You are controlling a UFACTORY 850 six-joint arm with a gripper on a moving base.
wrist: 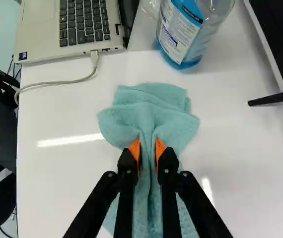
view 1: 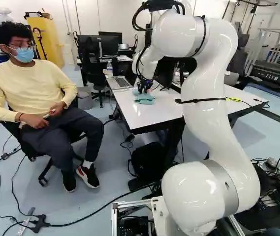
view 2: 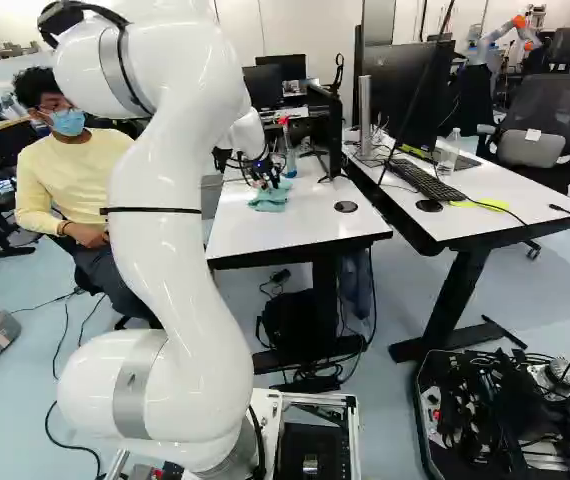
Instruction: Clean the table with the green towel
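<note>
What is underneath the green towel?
The towel rests on the white table, with a fold pinched in the hand. The table shows right up to the towel's edges; whatever the towel covers is hidden, so I can't tell if anything else lies beneath.

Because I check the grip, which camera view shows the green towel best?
The wrist view: the towel lies large there, a fold pinched by the gripper. Both base views show it small and far off, bunched beneath the gripper.
</note>
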